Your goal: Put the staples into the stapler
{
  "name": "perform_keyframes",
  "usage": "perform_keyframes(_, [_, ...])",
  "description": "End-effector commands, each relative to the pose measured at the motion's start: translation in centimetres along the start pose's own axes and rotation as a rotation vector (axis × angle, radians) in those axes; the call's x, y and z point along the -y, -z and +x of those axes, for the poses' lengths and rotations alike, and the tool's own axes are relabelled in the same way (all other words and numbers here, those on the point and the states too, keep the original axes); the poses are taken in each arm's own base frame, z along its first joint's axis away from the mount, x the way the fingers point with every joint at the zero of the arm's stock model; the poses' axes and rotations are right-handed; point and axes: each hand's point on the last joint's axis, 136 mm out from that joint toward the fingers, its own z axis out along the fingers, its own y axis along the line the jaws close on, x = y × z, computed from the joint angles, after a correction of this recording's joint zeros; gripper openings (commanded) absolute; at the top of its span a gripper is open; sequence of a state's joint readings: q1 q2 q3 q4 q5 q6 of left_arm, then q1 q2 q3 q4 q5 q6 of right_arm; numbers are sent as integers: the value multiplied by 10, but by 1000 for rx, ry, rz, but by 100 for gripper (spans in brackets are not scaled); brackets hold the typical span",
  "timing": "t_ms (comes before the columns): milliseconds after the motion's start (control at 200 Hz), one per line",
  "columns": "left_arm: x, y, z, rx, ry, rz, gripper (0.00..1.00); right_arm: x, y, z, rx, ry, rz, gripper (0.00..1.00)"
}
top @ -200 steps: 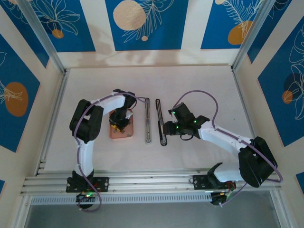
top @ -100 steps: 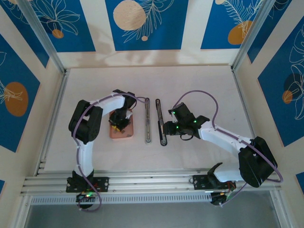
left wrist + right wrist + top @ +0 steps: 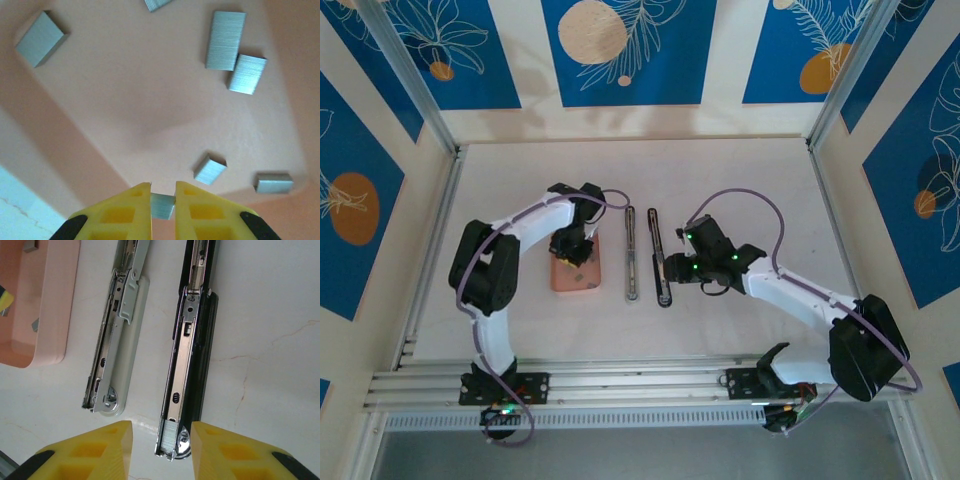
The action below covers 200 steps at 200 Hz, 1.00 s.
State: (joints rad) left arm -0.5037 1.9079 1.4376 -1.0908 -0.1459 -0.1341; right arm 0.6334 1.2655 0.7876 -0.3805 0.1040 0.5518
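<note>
The left gripper (image 3: 162, 198) hangs low over the pink tray (image 3: 125, 120). Its jaws are clenched on a short strip of staples (image 3: 161, 207), pinched by its long sides so it can be carried level. The other staples (image 3: 225, 40) lie loose on the tray floor, two of them touching at the far right and the rest scattered apart.

Just right of the tray, two staplers lie open on the worktop (image 3: 260, 340). The silver-grey stapler (image 3: 112, 355) and the black stapler (image 3: 192, 355) run side by side from near to far. The channel of each stapler faces up, probably so a strip can be dropped in from above.

The right gripper (image 3: 162, 440) sits at the near end of the black stapler. Its jaws are spread to either side of that end, with a clear gap on the left, so they are released, not gripping. Judging by that stance, they are ready to steady the stapler while the strip is brought across. A pale block shows in the near end of the channel; whether it is staples or the pusher cannot be told.
</note>
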Motion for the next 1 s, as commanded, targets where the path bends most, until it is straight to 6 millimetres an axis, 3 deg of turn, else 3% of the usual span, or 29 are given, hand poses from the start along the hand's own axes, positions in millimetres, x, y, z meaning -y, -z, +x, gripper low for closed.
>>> perform_keyframes(0, [15,28,7,35,36,35,16,0,7,0,26,-18,-14,36])
perform_keyframes(240, [51,60,21,104,85,75,16,3,12,3,45,-56,-23,36])
perform_keyframes(405, [85,68,39,127,114,95,17,3,14,11,28,-80,-44,36])
perform_keyframes(765, [159,36,79,109,177,132,17,15,27,36,-27,-132,-52,36])
perform_keyframes(995, [181,12,88,83,233,144,17,20,38,45,-7,-146,-87,36])
